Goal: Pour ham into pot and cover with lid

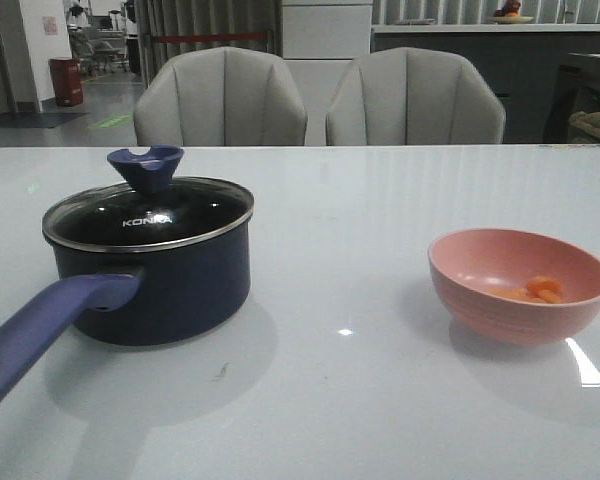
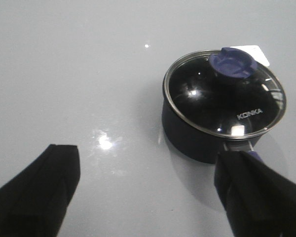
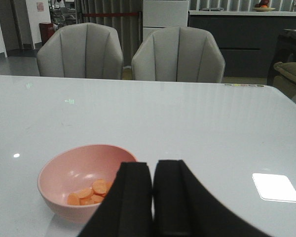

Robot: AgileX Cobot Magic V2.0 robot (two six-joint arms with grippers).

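Ham (image 1: pixel 540 289) in pink bowl (image 1: pixel 480 290)

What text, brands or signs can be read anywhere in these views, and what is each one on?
"KONKA": white lettering on the glass lid of the pot, read in full in the left wrist view; the front view shows it partly washed out by glare.
Wall poster in the background: too small and blurred to read.
Nothing else carries readable text.

White table (image 1: pixel 360 400) carries the pot (image 1: pixel 160 285) and pink bowl (image 1: pixel 518 285)
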